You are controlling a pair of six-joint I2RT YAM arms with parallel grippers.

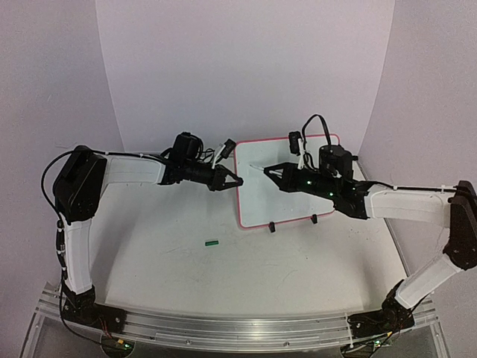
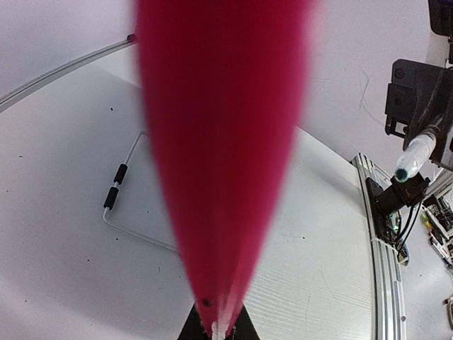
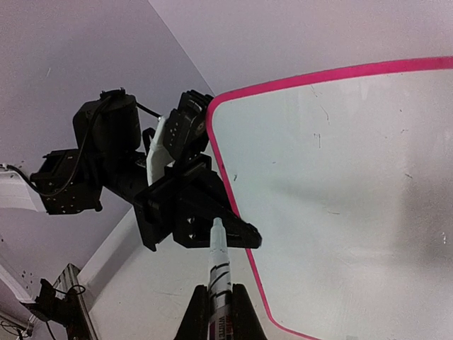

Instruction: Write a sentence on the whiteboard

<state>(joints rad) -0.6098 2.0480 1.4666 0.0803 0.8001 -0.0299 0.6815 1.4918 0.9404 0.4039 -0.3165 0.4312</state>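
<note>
From above, the blank whiteboard (image 1: 291, 190) stands right of centre, my left gripper (image 1: 232, 180) clamped on its left edge; the left wrist shows the red rim (image 2: 223, 142) up close. Right wrist: my right gripper (image 3: 219, 308) pinches the marker (image 3: 218, 255) near that rim, and pressing could twist the board loose.

a whiteboard (image 3: 318, 74) with a pink rim is observed filling the frame from 12 to 5 o'clock; faint specks are noted on its white surface. a marker (image 3: 218, 273) is held clamped in the right gripper (image 3: 217, 306) at 6 o'clock, its tip directed toward 12 o'clock. the left gripper (image 3: 233, 228), black, is seen toward 9 o'clock, its fingers closed on the board's left rim, just beside the marker tip.
</note>
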